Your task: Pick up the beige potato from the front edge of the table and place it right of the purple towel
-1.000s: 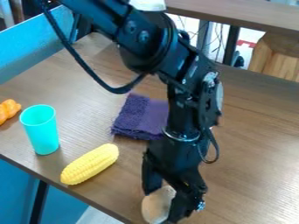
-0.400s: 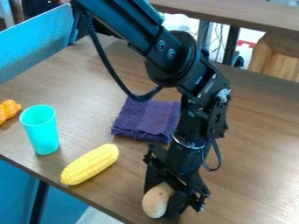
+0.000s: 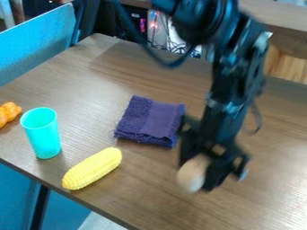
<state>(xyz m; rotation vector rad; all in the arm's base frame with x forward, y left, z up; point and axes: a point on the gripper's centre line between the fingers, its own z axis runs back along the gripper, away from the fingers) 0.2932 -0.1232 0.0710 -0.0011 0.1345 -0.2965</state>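
Note:
The black gripper hangs over the right half of the table, shut on a pale tan, rounded object that shows between its fingers. To its upper left lies a folded purple cloth. A yellow corn cob rests on the wood to the left of the gripper, near the front edge. Farther left stands an upright turquoise cup.
An orange lumpy object sits at the left edge of the view. The brown table has its front edge running down from the left. A blue panel borders the upper left, with cables behind the table's back edge.
The arm and gripper have moved right and up in the view, carrying the tan object along. The purple cloth is now fully uncovered. Cup, corn and orange object have stayed put.

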